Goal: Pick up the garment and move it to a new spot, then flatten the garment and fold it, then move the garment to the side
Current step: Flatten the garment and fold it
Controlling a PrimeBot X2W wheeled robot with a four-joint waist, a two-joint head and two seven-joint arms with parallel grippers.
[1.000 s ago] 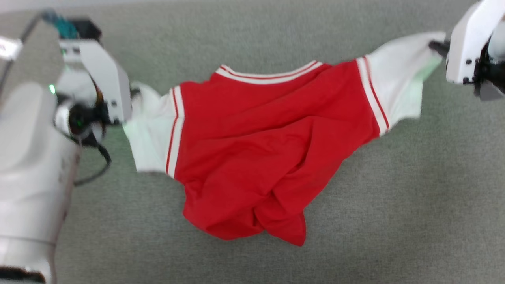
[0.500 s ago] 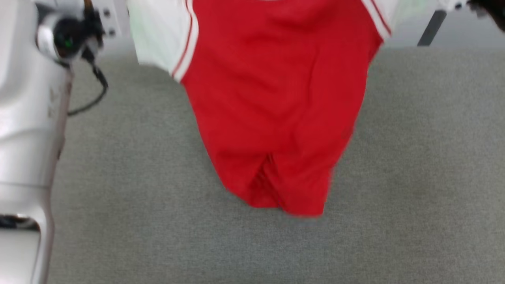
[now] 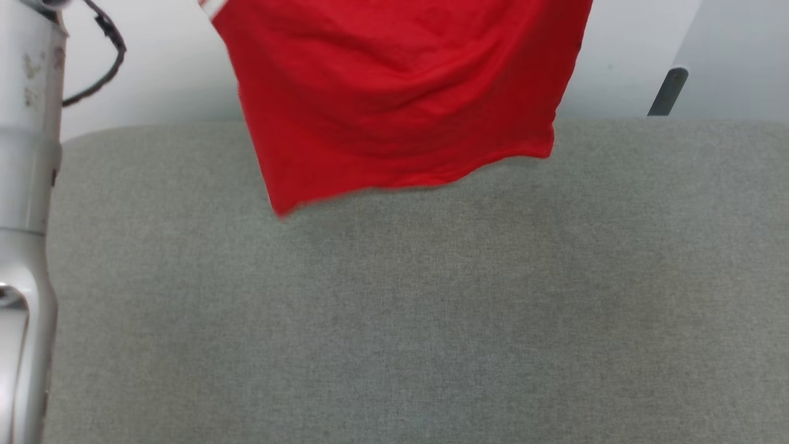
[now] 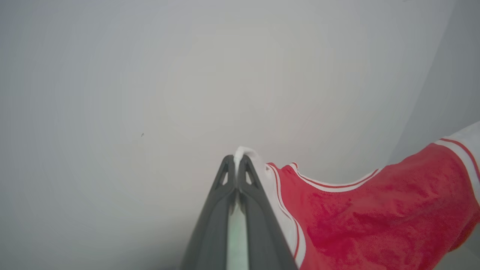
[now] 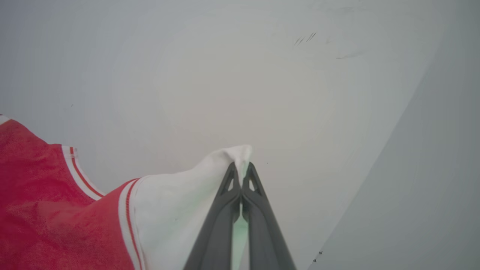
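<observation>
Garment point(image 3: 394, 92) — I hold it aloft, worktop point(image 3: 394, 320) below | left fingers point(image 4: 217, 213) clamped on one sleeve | right fingers point(image 5: 260, 225) clamped on other

Cuts off shirt point(image 3: 400, 92) at head view's top edge, collar and most of both sleeves lost; blurs the hem. Crops arm point(image 3: 24, 185) at the left edge. Hides foot of dark post point(image 3: 666, 92) behind grey surface point(image 3: 394, 308). Swallows a strip of white sleeve between fingers of left claw point(image 4: 237, 160); right of that claw, crops shirt at right and bottom edges. Same at right claw point(image 5: 241, 167): sleeve tip pinched out of sight, shirt left of it cropped. Above that claw, leaves faint marks point(image 5: 305, 38) too small to read.
</observation>
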